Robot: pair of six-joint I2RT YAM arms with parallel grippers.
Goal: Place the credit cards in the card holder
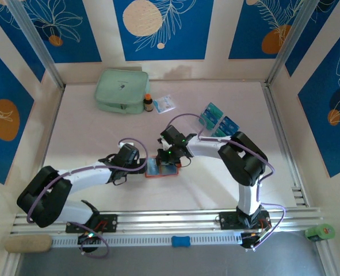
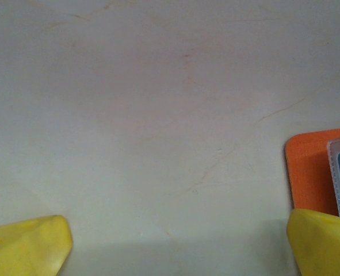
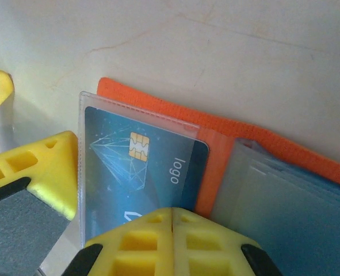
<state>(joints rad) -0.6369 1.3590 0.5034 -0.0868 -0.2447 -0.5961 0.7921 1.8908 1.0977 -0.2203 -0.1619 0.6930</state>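
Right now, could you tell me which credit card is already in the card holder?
The teal chip card, tucked in the orange card holder's clear pocket; the other cards lie farther back.

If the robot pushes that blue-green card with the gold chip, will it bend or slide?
The teal card probably stays stiff: its edges look straight and flat. It likely slides easily, being glossy inside the smooth clear pocket of the orange wallet. It looks thin, so probably light.
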